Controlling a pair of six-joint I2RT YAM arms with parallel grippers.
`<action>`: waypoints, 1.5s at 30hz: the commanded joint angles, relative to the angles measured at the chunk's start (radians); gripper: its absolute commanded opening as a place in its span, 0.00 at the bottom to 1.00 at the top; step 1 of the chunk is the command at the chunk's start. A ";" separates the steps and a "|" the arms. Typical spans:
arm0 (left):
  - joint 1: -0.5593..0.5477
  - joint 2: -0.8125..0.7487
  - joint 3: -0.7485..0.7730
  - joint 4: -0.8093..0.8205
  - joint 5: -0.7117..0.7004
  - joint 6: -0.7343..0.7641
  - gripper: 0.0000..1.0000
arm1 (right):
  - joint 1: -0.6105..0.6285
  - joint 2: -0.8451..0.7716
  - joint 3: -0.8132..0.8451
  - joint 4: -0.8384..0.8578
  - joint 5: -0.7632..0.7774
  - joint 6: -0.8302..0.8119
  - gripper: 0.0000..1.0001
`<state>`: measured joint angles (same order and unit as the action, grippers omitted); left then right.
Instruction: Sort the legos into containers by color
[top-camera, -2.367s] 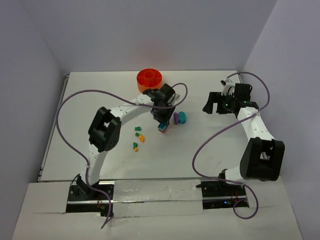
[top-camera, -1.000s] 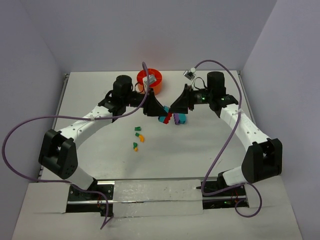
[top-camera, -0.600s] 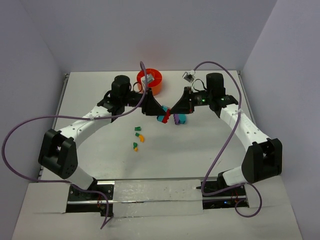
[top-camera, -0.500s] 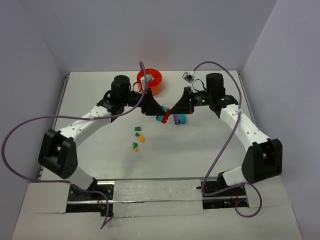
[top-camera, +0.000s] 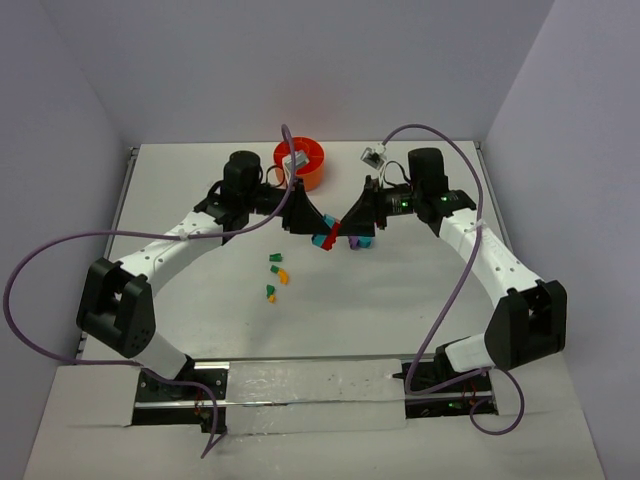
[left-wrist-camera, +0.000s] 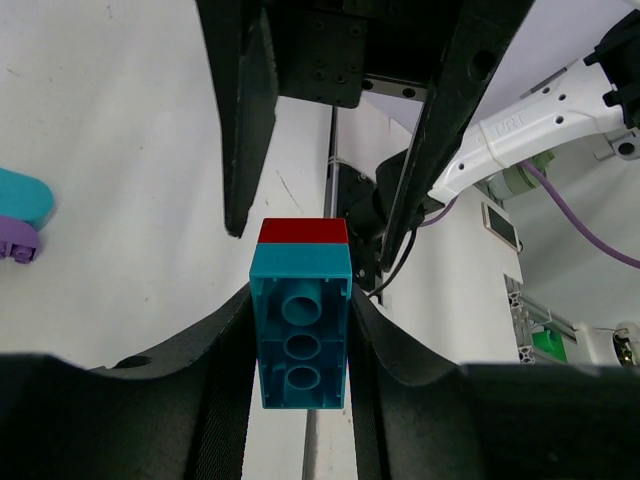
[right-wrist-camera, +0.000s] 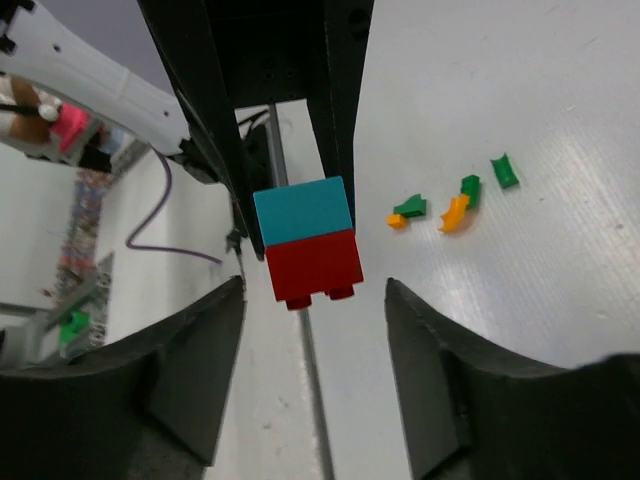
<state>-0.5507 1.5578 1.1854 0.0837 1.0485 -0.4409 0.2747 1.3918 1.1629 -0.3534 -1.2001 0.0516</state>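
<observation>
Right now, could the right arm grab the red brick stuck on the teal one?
Probably yes. The right tool is open with its fingers either side of the red brick, nothing between. The left tool clamps the teal brick, steadying it.

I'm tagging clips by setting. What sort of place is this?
Probably a robotics lab test cell: a white table boxed in by plain walls, a left arm and right arm bolted at its near edge, and toy bricks and an orange tub as props.
</observation>
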 joint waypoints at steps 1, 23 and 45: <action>-0.003 -0.028 0.005 0.104 0.059 -0.030 0.06 | 0.021 -0.019 0.060 -0.008 -0.004 0.006 0.74; -0.003 -0.048 -0.047 0.246 0.128 -0.128 0.05 | 0.021 0.012 0.057 0.082 -0.133 0.074 0.57; -0.010 -0.040 -0.047 0.237 0.111 -0.123 0.08 | 0.031 0.042 0.072 0.068 -0.114 0.076 0.60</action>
<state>-0.5515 1.5536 1.1355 0.2733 1.1457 -0.5686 0.2951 1.4303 1.1862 -0.3212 -1.2908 0.1136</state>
